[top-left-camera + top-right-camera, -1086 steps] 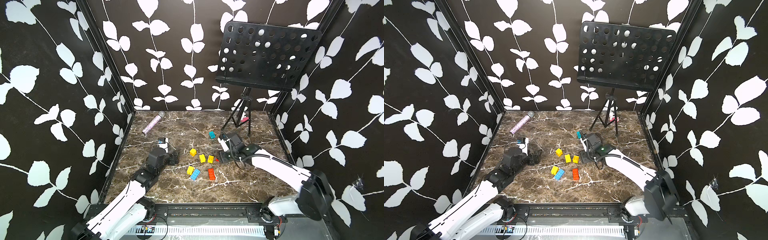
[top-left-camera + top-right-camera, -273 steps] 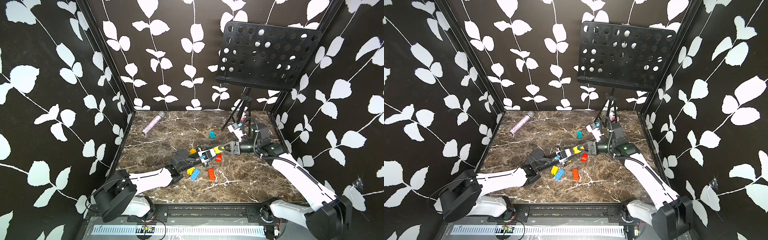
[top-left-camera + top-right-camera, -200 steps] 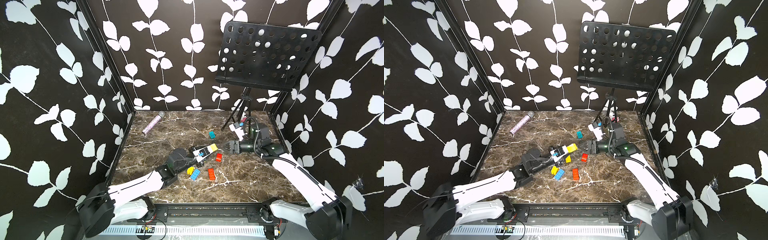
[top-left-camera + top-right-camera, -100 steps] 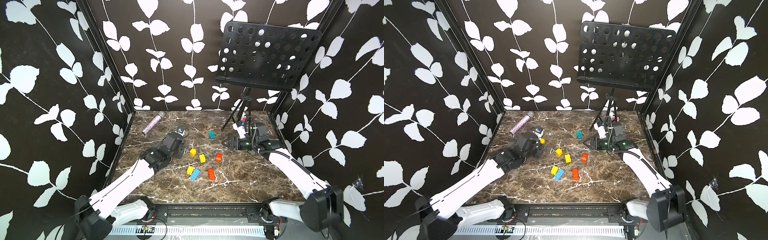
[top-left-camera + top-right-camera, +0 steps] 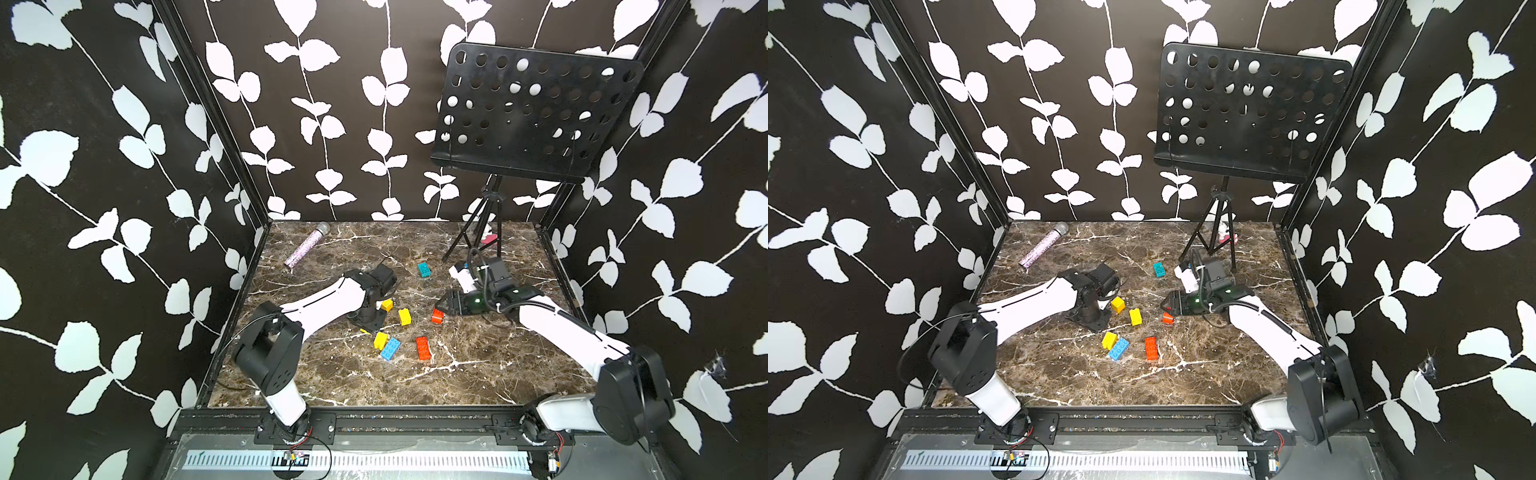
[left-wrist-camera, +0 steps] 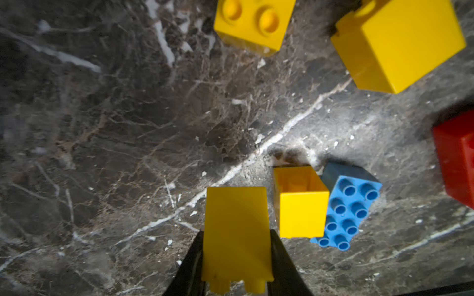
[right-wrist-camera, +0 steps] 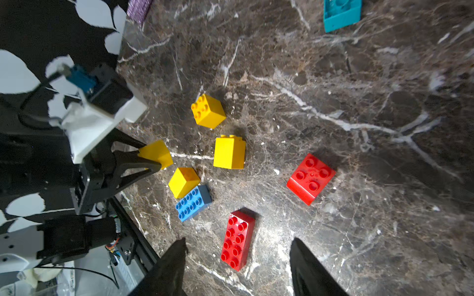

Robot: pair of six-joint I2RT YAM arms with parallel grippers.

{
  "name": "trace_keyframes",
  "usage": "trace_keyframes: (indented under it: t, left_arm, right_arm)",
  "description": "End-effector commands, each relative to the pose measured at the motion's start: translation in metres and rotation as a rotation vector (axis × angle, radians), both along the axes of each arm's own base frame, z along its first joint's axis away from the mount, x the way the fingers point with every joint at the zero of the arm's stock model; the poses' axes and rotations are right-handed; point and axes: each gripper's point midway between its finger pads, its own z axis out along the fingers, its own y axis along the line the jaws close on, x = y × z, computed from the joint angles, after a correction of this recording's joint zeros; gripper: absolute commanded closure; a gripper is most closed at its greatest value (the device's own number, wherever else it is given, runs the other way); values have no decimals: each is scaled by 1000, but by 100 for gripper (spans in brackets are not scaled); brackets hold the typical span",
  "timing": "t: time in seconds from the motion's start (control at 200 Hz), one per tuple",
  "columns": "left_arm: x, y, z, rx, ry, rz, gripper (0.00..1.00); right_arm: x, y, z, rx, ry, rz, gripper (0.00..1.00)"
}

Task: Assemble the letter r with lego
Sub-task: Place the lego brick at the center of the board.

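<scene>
Held yellow brick [image 6: 236,210]: it was clamped by its sides between the fingers of the left gripper [image 6: 237,238], with the studs turned toward the gripper's base. It was carried low at the left edge of the loose group. It appeared to be just clear of the desk [image 5: 478,374], but contact could not be judged.

Tipped yellow brick [image 6: 300,205]: it was noted just beside the held one, lying on its side with the hollow underside showing. It was touching the blue brick [image 6: 348,207], which lay studs up.

Rear yellow brick [image 5: 387,305] and middle yellow brick [image 5: 404,316] were recorded farther back, apart from each other.

Long red brick [image 5: 423,348] lay studs up to the right of the blue brick, not touching it.

Small red brick [image 5: 436,316] was found just before the tips of the right gripper [image 5: 444,306]. Its jaws were held apart and nothing was held.

Teal brick [image 5: 424,269] lay alone toward the back.

A microphone [image 5: 306,250] was noted at the back left and a music stand [image 5: 536,112] at the back right.
</scene>
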Motion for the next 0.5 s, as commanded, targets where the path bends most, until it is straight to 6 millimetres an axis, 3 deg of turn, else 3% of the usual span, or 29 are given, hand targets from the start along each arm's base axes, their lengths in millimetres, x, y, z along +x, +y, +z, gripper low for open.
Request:
trace_keyframes:
  t: [0.0, 0.245, 0.305, 0.38, 0.495]
  left_arm:
    - [-3, -11, -1, -61, 63, -14, 89]
    - [2, -4, -17, -54, 116, 1, 72]
    - [3, -5, -19, -59, 119, 0, 54]
    - [7, -8, -20, -72, 111, -6, 49]
    - [14, -13, -16, -105, 84, -8, 26]
  right_arm:
    - [-3, 3, -17, -110, -13, 33, 38]
    - [2, 14, -30, -130, -8, 41, 38]
    - [4, 18, -32, -132, -5, 48, 38]
    - [8, 23, -33, -137, -9, 58, 38]
    - [11, 31, -33, -142, -12, 80, 38]
